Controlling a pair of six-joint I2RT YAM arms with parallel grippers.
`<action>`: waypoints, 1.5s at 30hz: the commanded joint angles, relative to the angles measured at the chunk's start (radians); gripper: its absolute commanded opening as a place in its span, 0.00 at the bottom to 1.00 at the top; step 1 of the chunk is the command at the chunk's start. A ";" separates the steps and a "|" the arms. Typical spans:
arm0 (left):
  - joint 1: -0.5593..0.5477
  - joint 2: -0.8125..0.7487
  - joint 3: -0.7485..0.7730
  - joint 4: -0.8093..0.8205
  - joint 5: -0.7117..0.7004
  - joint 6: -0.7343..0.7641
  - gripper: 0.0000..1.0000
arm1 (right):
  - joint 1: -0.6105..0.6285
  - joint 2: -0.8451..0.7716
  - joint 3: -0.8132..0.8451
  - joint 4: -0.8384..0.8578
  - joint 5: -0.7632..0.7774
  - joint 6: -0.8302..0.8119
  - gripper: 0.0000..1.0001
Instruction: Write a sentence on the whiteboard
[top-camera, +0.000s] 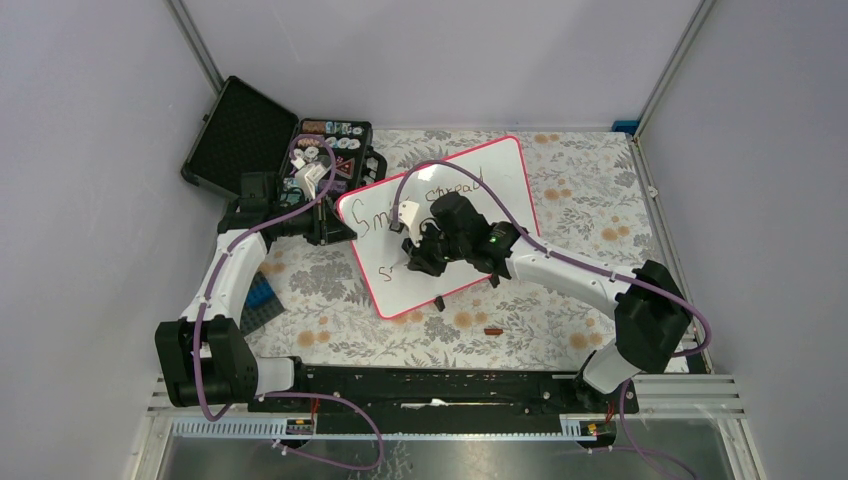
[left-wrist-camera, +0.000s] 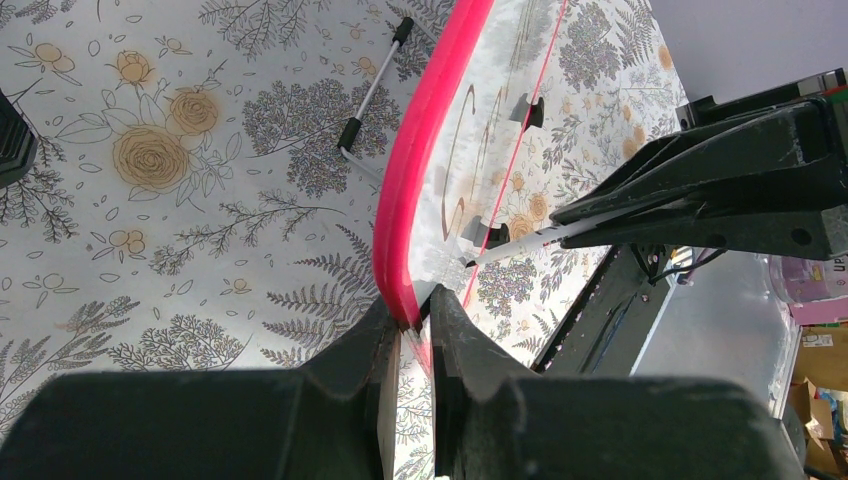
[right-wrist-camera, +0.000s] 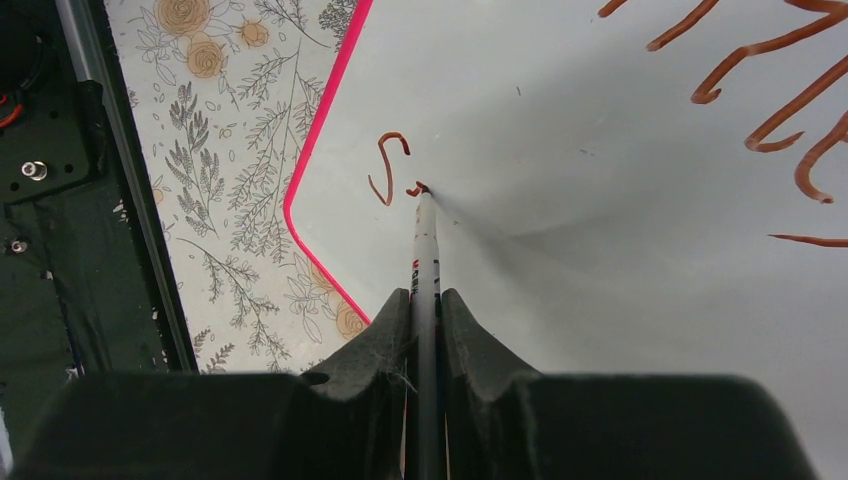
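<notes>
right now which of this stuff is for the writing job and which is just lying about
For the job: whiteboard, held by left gripper; marker in right gripper; sentence, partly written.
Lying about: black case; small brown piece.

The whiteboard (top-camera: 500, 185) sits skewed on the floral tabletop (top-camera: 580, 210). Its handwritten sentence (top-camera: 455, 187) is partly hidden by the right tool (top-camera: 412, 262), which hangs over the board's near-left part. The left tool (top-camera: 343, 230) meets the board's left rim. An open black case (top-camera: 240, 135) sits at the far left.
</notes>
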 joint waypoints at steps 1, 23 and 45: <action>-0.013 -0.013 0.004 0.048 -0.024 0.035 0.00 | -0.011 -0.005 -0.015 -0.012 -0.003 -0.013 0.00; -0.012 -0.016 0.004 0.048 -0.026 0.035 0.00 | -0.029 -0.046 -0.009 -0.051 0.034 -0.052 0.00; -0.012 -0.017 0.002 0.048 -0.026 0.036 0.00 | -0.036 -0.013 0.059 -0.051 0.035 -0.047 0.00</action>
